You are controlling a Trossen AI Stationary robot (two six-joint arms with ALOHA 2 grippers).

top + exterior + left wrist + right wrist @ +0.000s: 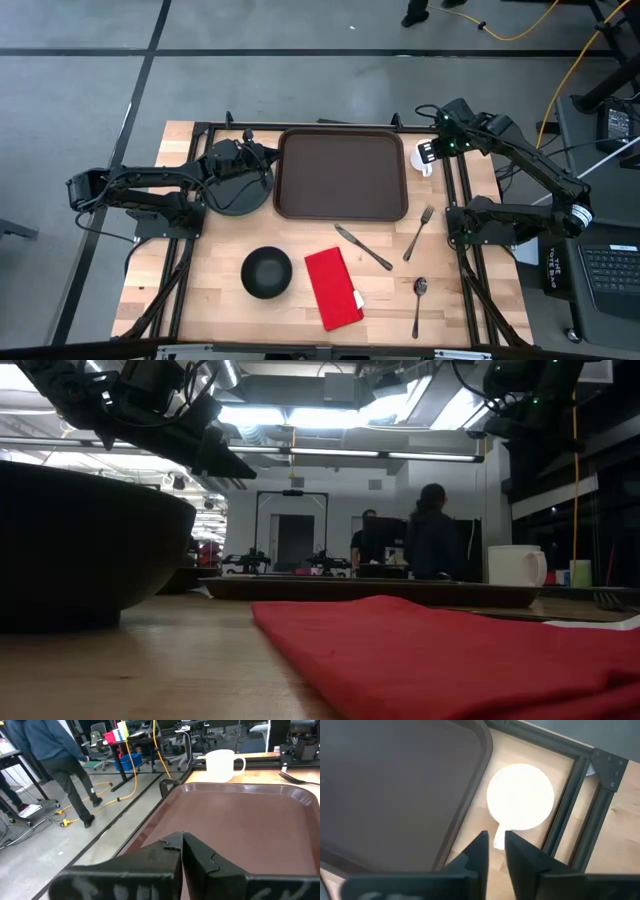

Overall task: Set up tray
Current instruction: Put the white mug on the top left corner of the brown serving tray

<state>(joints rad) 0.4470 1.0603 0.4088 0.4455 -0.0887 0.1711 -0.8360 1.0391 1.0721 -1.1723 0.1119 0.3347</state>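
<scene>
High view shows the tray point(342, 174) lying flat at the back middle of the wooden desk point(210, 290), its long side running across, with nothing on it. Left gripper point(272, 157) sits just at the tray's left rim, above the round black plate point(238, 196) that lies beside that rim; in the left wrist view the left gripper point(182, 838) has its two fingers pressed together, clenched on nothing, hanging over the tray's point(240, 830) near edge. Right gripper point(428, 153) hovers over the white mug point(423, 160) just off the tray's right rim; the right wrist view looks down on the mug point(520, 796), whose handle points toward the right gripper point(496, 838), with the fingers nearly closed and only a narrow gap between them, holding nothing. Nearer the front of the desk lie a black bowl point(266, 272), a red napkin point(332, 288), a knife point(362, 247), a fork point(418, 233) and a spoon point(419, 304), all apart from the tray. Low view has the napkin point(440, 650) filling the foreground, the bowl point(85, 555) at left, the tray point(370, 590) behind and the mug point(514, 565) beyond it.
</scene>
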